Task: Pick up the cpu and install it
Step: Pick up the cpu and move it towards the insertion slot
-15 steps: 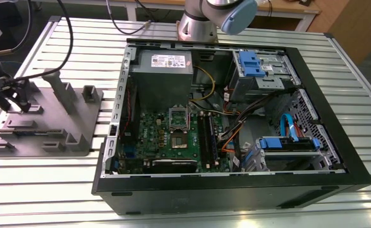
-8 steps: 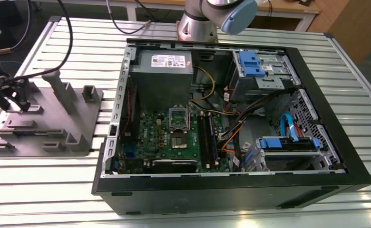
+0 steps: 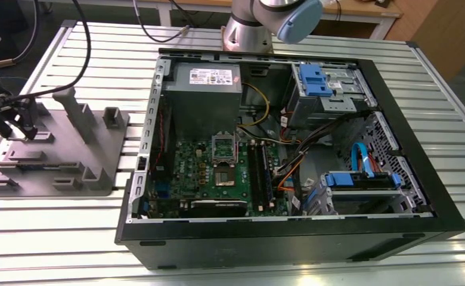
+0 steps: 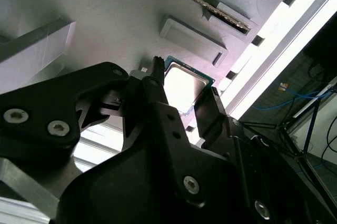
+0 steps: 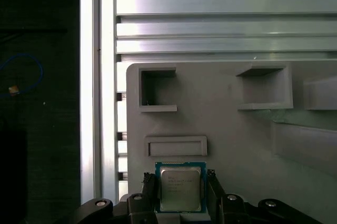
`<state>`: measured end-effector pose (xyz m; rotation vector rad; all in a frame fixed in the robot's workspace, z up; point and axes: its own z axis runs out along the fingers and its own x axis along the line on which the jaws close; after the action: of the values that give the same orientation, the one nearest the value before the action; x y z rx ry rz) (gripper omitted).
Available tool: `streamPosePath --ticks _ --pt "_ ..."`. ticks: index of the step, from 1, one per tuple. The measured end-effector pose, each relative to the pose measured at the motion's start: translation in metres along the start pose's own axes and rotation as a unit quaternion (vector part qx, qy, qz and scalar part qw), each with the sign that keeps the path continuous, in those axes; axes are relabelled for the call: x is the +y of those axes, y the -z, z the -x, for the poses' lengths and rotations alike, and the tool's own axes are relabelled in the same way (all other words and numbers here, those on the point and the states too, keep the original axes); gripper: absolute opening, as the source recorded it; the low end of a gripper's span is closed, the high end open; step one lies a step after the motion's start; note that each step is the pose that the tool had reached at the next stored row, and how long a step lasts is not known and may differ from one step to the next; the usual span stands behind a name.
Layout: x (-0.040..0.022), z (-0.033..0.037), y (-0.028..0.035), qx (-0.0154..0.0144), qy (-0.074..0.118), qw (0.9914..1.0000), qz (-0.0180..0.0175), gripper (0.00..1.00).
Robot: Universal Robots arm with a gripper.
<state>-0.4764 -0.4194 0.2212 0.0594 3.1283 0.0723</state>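
The cpu [image 5: 180, 188], a small flat square chip with a pale metal top and green rim, is held at the grey fixture plate [image 5: 237, 139]. My gripper [image 5: 180, 182] has one black finger on each side of it, and both fingertips press against its edges. The second wrist view shows the cpu [image 4: 184, 86] between the same fingers [image 4: 156, 84]. In the exterior view my gripper [image 3: 18, 132] is low over the fixture [image 3: 58, 155] at the exterior view's left. I cannot tell whether the chip is lifted off the plate.
An open computer case [image 3: 296, 223] fills the middle, with the motherboard's open socket [image 3: 223, 161], a grey power supply [image 3: 207, 80], drive bays with blue tabs [image 3: 316, 80] and loose cables. Upright posts [image 3: 77, 113] rise from the fixture. The arm's base [image 3: 248, 30] stands behind the case.
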Motion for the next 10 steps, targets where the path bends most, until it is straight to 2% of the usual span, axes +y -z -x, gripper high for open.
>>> streamPosePath --ticks 10 --pt "0.0001 0.0 0.0021 0.0 0.0 1.0 0.0 0.47"
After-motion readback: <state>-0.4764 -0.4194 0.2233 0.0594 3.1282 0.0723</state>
